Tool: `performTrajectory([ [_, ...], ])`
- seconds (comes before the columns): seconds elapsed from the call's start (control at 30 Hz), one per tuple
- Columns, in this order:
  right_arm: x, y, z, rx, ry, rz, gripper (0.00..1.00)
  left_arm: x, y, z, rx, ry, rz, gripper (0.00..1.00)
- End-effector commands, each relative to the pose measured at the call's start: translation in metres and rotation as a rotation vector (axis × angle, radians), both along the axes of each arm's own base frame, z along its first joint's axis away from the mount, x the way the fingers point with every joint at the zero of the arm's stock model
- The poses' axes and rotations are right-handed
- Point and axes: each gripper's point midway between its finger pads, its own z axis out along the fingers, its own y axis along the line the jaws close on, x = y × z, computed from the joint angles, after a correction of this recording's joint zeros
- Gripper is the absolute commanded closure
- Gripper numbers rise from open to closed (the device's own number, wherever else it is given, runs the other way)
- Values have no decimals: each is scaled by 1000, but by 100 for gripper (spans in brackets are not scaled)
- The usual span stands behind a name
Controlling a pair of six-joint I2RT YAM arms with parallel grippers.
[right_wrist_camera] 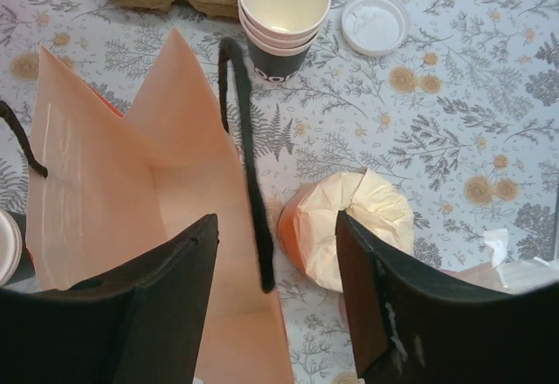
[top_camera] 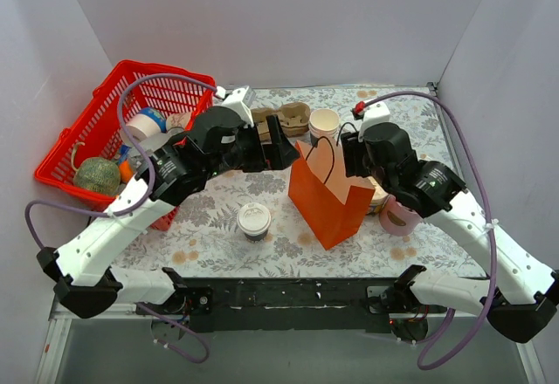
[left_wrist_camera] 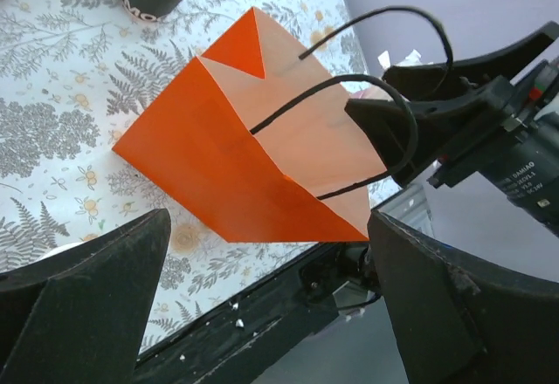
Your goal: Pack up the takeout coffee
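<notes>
Left tool (top_camera: 288, 144) and right tool (right_wrist_camera: 278, 227) both hang open by the bag (top_camera: 325, 201); grip the coffee (top_camera: 253, 221) by its dark body, keeping it upright.

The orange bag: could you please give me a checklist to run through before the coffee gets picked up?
1. Bag upright: ok.
2. Bag mouth open, nothing seen inside: ok.
3. Coffee upright, lid on: ok.
4. Left gripper open and empty: ok.
5. Right gripper clear of the bag: not ok; a handle runs between its open fingers.
</notes>
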Motion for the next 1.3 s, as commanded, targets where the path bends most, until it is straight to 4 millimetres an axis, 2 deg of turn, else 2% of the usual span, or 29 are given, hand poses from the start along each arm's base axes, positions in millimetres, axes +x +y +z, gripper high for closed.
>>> performTrajectory([
  [0.0,-1,-15,40,86,-103,-71,31,13,11,3,18,-32,92,2],
  [0.03,-1,-20,41,89,-116,-93,18,16,16,-1,43,-28,118,2],
  [0.07,-4,-25,51,117,-150,-103,14,24,21,-6,64,-27,149,2],
  [0.13,-6,-32,54,133,-185,-120,7,39,27,-23,99,8,180,2],
  [0.17,-10,-37,69,175,-244,-116,7,58,43,-31,100,30,225,2],
  [0.2,-12,-39,75,202,-274,-118,7,72,43,-37,75,47,221,2],
  [0.23,-13,-44,78,214,-302,-128,5,77,42,-53,52,105,197,2],
  [0.27,-19,-52,79,236,-330,-142,5,95,57,-59,41,116,244,2],
  [0.3,-19,-57,85,259,-362,-162,5,105,53,-60,11,110,228,2],
  [0.33,-20,-66,86,253,-379,-203,4,118,55,-74,21,132,251,2],
  [0.37,-22,-73,87,253,-389,-224,4,132,62,-80,13,145,301,2],
  [0.4,-23,-78,85,238,-386,-245,4,144,62,-78,-11,122,321,2],
  [0.43,-23,-85,82,217,-386,-276,4,156,60,-87,-11,126,332,2],
  [0.5,-18,-88,73,164,-364,-311,4,179,70,-90,-27,102,393,2],
  [0.53,-16,-94,65,122,-348,-352,2,190,76,-96,-19,105,440,2],
  [0.57,-10,-91,56,85,-318,-369,2,205,85,-109,11,104,498,2],
  [0.63,-5,-94,44,53,-272,-422,2,222,82,-110,5,91,494,2],
  [0.67,3,-90,34,20,-237,-424,2,231,78,-130,32,124,490,2],
  [0.7,8,-88,33,22,-225,-426,2,240,76,-127,35,114,484,2],
  [0.8,25,-94,30,57,-200,-457,2,260,76,-158,82,154,520,2],
  [0.83,29,-106,29,64,-202,-505,2,266,75,-161,82,153,521,2],
  [0.9,35,-111,29,96,-206,-514,2,275,76,-177,113,156,534,2],
  [0.93,37,-124,26,96,-205,-548,2,279,76,-177,120,148,541,2],
  [1.0,42,-127,21,112,-190,-532,2,284,81,-187,155,152,546,2],
  [1.03,43,-136,18,123,-179,-562,2,286,82,-195,167,164,549,2],
  [1.27,53,-134,6,150,-154,-526,2,298,85,-206,170,159,545,2],
])
